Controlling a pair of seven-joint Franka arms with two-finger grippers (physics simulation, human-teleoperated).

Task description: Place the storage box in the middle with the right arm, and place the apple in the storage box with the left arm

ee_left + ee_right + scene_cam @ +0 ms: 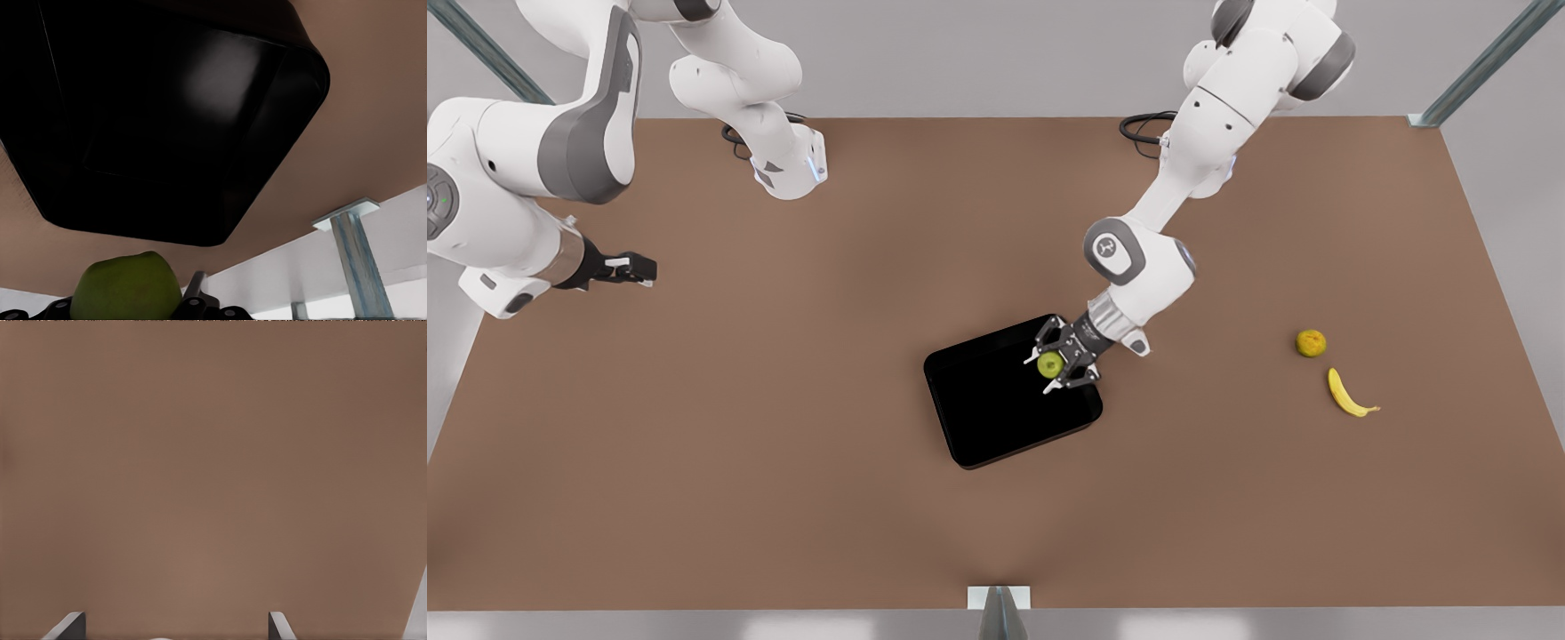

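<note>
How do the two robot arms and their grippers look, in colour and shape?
Both arms have rounded white shells with grey joint sections, and black cables coil at their bases. The left gripper is a wide black claw with splayed links and small white fingertips; a grey disc with a marking sits on the joint above it. The right gripper is slim, narrow and black, with small white parts.

— Anything blocking the box [996, 418]?
— Only the left gripper [1055, 365], clamping the apple [1050, 364] above its corner.
— Elsewhere?
— Orange [1310, 342] and banana [1348, 395] lay well off; the table [783, 427] was open.
</note>
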